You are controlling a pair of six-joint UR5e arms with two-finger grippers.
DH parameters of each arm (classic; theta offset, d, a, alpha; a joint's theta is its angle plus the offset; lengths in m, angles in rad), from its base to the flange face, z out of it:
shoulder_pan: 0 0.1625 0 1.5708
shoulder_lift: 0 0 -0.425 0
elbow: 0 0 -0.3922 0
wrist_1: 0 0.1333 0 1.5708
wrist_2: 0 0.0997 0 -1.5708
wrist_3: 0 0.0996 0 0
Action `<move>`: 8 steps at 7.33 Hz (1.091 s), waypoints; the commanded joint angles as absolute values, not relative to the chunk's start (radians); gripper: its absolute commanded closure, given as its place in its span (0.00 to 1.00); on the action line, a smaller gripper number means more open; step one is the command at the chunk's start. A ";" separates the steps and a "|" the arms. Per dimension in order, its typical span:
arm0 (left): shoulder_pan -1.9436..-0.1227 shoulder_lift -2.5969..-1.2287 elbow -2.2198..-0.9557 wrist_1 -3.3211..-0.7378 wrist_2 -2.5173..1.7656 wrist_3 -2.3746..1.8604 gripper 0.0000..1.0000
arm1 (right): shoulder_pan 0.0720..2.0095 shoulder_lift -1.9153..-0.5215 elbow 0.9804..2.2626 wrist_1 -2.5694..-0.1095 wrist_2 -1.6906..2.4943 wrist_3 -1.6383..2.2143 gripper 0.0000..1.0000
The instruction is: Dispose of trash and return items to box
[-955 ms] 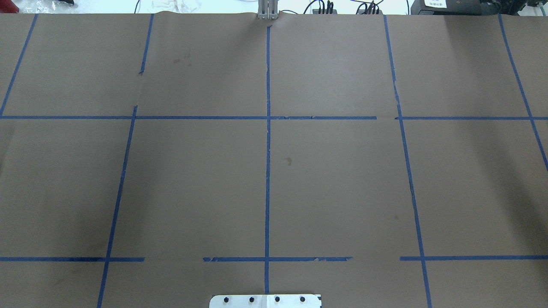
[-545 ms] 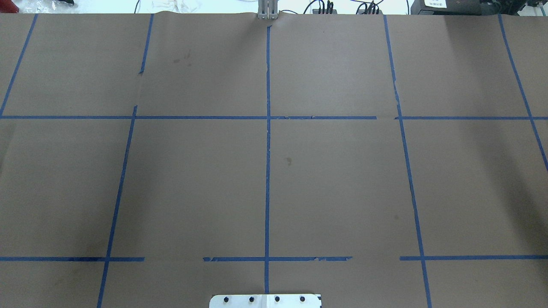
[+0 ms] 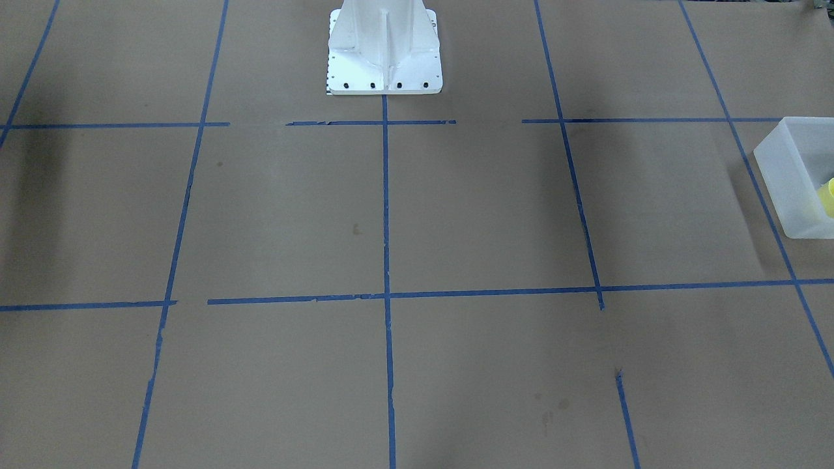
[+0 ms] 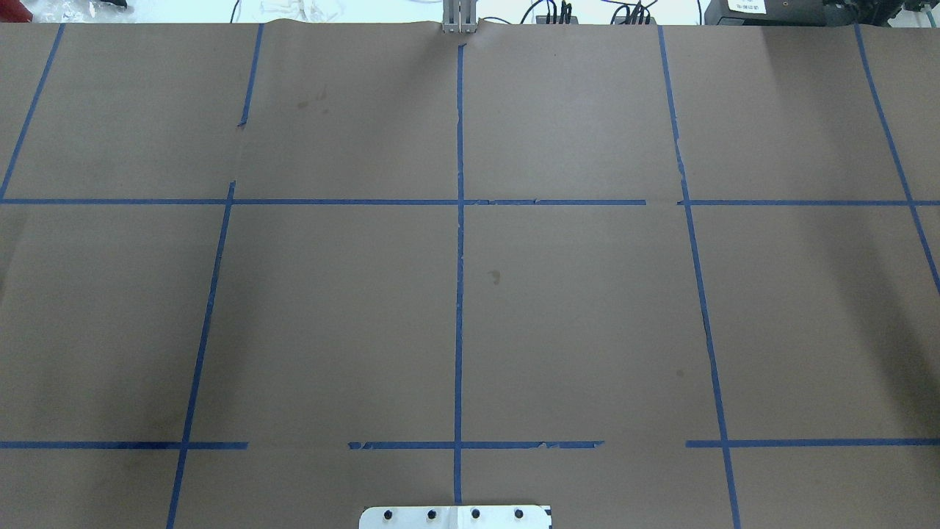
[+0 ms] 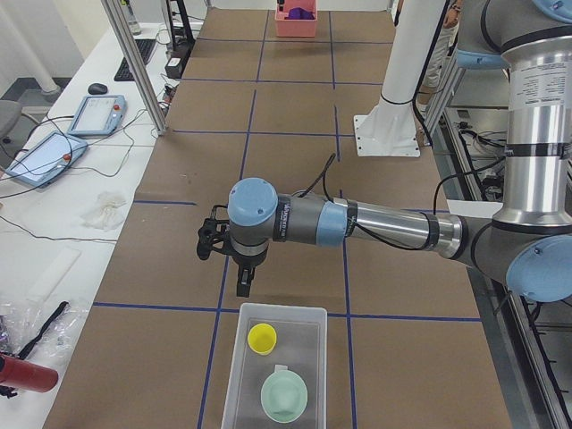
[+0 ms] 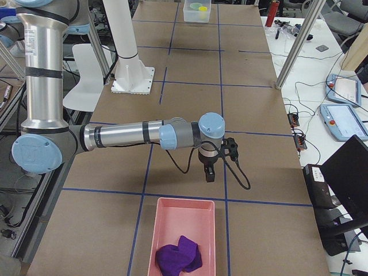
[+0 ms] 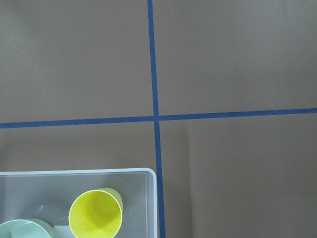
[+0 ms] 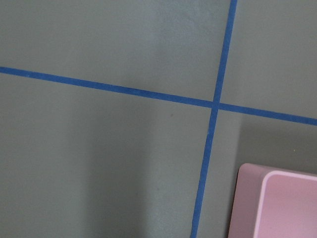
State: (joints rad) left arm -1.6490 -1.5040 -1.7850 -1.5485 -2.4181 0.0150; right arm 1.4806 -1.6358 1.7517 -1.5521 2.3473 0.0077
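Note:
The frosted-white box (image 5: 234, 375) stands at the table's left end, with the yellow cup (image 5: 262, 339) and the mint-green bowl (image 5: 284, 396) upright inside it. My left gripper (image 5: 243, 289) points down just beyond the box's far wall; I cannot tell whether it is open or shut. The left wrist view shows the box corner (image 7: 152, 196), the cup (image 7: 95, 214) and the bowl's edge (image 7: 20, 230). My right gripper (image 6: 210, 175) hangs above the table near a pink bin (image 6: 164, 230); I cannot tell its state. The box (image 3: 785, 176) and cup (image 3: 829, 195) sit at the front view's right edge.
The pink bin holds a crumpled purple cloth (image 6: 179, 256); its corner shows in the right wrist view (image 8: 247, 198). The white robot base (image 3: 384, 71) stands mid-table at the robot's side. The brown paper has blue tape lines (image 4: 459, 294). Tablets and cables lie beyond the far edge.
Nothing on the table has moved in the overhead view. The white crumpled stuff beyond the table's far edge looks unchanged.

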 commanded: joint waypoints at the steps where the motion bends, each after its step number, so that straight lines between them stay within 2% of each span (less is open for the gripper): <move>1: -1.615 -1.503 -1.779 -1.552 -2.415 0.012 0.00 | 1.480 -1.644 1.732 -1.551 2.349 0.011 0.00; 4: -1.543 -1.502 -1.741 -1.560 -2.425 0.014 0.00 | 1.480 -1.644 1.724 -1.551 2.347 0.009 0.00; 8: -1.543 -1.508 -1.738 -1.555 -2.425 0.012 0.00 | 1.480 -1.651 1.717 -1.552 2.345 0.009 0.00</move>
